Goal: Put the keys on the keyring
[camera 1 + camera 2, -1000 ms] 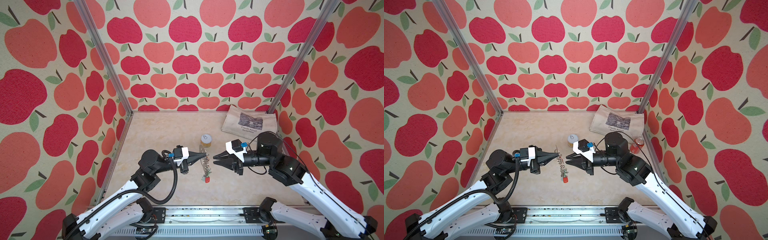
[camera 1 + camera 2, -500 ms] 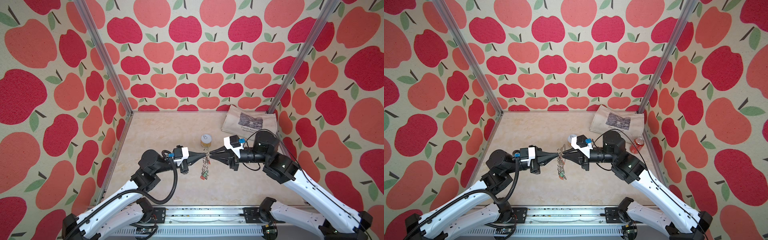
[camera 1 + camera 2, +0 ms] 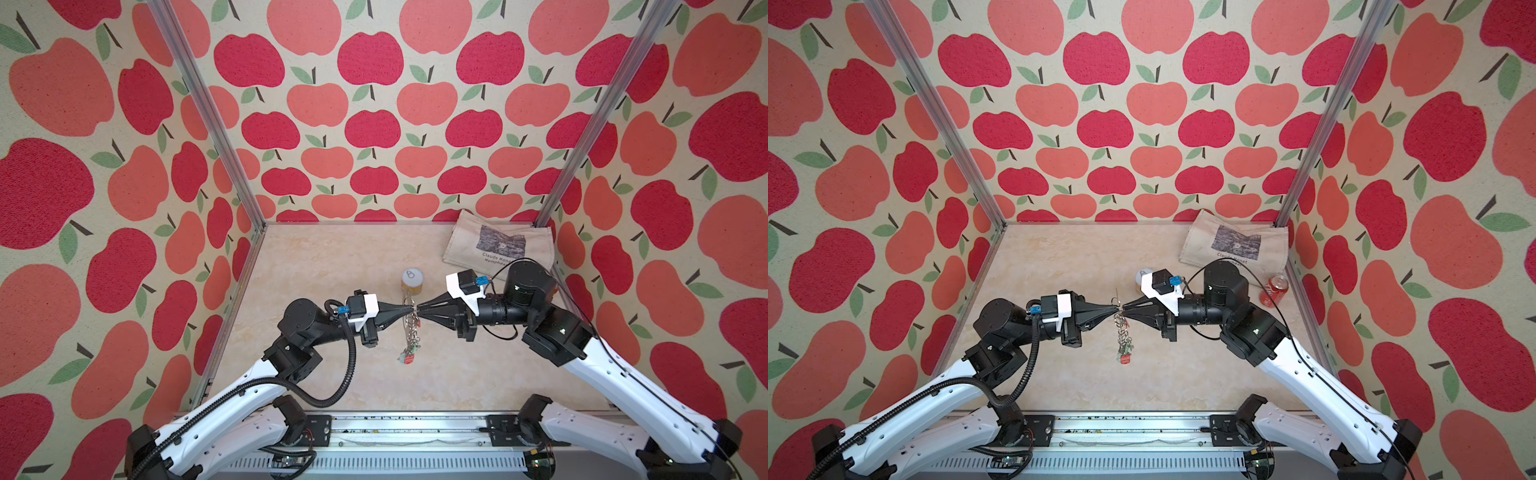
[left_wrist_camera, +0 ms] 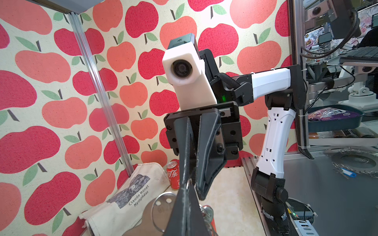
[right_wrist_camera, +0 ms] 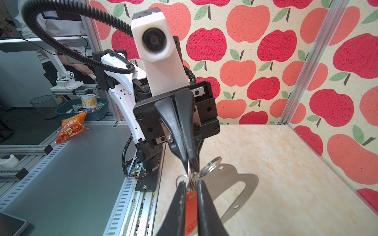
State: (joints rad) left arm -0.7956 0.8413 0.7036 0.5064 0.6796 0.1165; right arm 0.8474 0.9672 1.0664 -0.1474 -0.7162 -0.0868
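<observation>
Both grippers meet tip to tip above the table's middle, in both top views. The keyring [image 3: 411, 328] hangs edge-on between them; the wrist views show its grey plate [image 5: 227, 177] with an oblong slot and metal rings. My left gripper [image 3: 411, 308] is shut on one of its rings [image 4: 187, 182]. My right gripper [image 5: 190, 182] has its jaws drawn close around a ring at their tips. The keys [image 3: 409, 358], with red and green tags, dangle at the plate's lower end. The red tag [image 5: 191, 201] shows behind my right gripper's fingers.
A small tin can [image 3: 412, 279] stands just behind the grippers. A printed cloth bag [image 3: 498, 245] lies at the back right. Next to it stands a red soda can [image 3: 1275, 291]. Apple-patterned walls close three sides, and a metal rail [image 3: 415, 432] runs along the front.
My right gripper has moved left to meet the left gripper's tip and narrowed its jaws round a ring. The keys hang slightly higher. The left arm has held still.
</observation>
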